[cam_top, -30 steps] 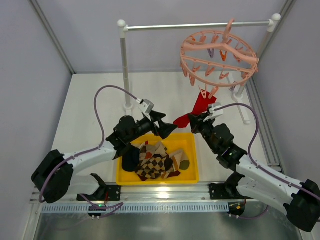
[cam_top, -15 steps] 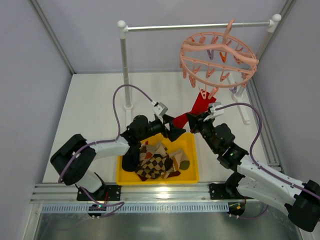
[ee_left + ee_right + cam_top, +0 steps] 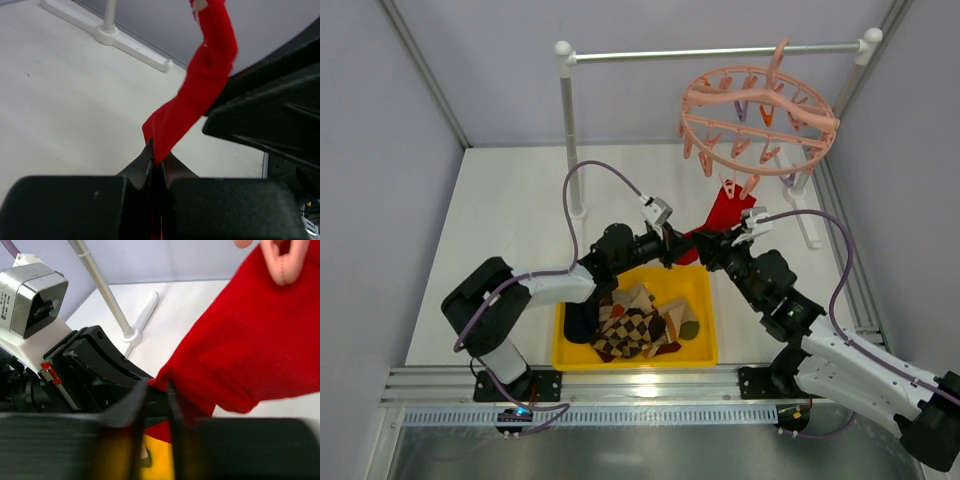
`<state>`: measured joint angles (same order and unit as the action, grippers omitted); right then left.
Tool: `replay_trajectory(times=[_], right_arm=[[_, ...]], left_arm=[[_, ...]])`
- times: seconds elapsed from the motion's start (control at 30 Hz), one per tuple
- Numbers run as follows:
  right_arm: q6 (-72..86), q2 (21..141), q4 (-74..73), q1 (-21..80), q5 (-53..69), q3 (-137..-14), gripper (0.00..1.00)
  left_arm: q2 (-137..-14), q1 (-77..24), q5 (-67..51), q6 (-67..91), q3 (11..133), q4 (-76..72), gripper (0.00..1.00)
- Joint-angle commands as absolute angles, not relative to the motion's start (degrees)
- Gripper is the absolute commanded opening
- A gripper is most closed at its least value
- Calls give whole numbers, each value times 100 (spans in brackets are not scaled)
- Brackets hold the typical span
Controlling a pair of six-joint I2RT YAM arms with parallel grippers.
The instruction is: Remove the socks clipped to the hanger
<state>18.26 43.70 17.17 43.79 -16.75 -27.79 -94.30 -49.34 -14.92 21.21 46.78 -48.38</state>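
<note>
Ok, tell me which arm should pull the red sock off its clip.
Left: its end effector is shut on the lower tip of the red sock; the right end effector shows no clear hold.

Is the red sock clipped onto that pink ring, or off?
Clipped on. A pink clip pinches the top of the red sock under the hanger; the left gripper grips its lower end.

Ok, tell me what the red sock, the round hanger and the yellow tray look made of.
The red sock: soft fabric, matte; it folds and drapes limply. The round hanger: moulded plastic, probably, salmon-pink with a slight sheen. The yellow tray: likely rigid plastic, smooth, evenly coloured.
</note>
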Motion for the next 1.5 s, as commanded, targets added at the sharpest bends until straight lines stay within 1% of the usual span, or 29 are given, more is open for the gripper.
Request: replay_trajectory(times=[0.0, 0.07, 0.1, 0.13, 0.27, 0.37, 0.43, 0.47, 0.5, 0.53, 0.63, 0.77, 0.9, 1.07, 1.23, 1.47], right_arm=[[1767, 4175, 1285, 4438, -1713, -3198, 34], [1679, 3983, 766, 4438, -1757, -3383, 60], [1653, 3894, 573, 4438, -1775, -3436, 94], [1635, 3772, 197, 4438, -1784, -3489, 99], [1486, 2807, -605, 4438, -1986, -3673, 100], [1319, 2567, -1027, 4438, -2477, -4032, 100], [1108, 2828, -1361, 4438, -2873, -4366, 100], [1055, 3013, -1562, 4438, -2996, -4838, 100], [959, 3493, -1956, 4438, -3171, -5112, 99], [932, 3733, -2125, 4438, -3295, -5602, 100], [774, 4595, -2583, 4438, -3698, -6421, 100], [861, 5203, -2909, 4438, -3955, -7056, 100], [914, 5413, -2892, 4430, -3683, -7224, 100], [1124, 5695, -3085, 4438, -3840, -7357, 99], [1169, 5344, -2892, 4438, -3937, -7041, 98], [1072, 4984, -2699, 4325, -3850, -6680, 99]], left_arm=[[-9483, -5018, -1249, 2144, 4790, -5133, 0], [-9414, -5019, -1082, 2188, 4703, -5107, 0], [-9378, -5019, -1038, 2206, 4685, -5037, 0], [-9352, -5019, -994, 2215, 4658, -4993, 0], [-9115, -5071, -897, 2215, 4588, -4720, 0], [-8966, -5167, -835, 2180, 4605, -4483, 0], [-8921, -5229, -791, 2171, 4728, -4185, 0], [-8886, -5308, -782, 2171, 4798, -4044, 0], [-8825, -5378, -669, 2110, 4842, -3878, 0], [-8781, -5440, -581, 2066, 4930, -3641, 0], [-8631, -5721, -212, 1925, 5053, -3227, 0], [-8473, -5871, -53, 2056, 5071, -3077, 0], [-8323, -5985, 176, 2153, 5054, -2910, 0], [-8157, -6126, 141, 2294, 4957, -2883, 0], [-8165, -6214, 18, 2399, 4817, -2970, 0], [-8174, -6214, -544, 2909, 4535, -3471, 0]])
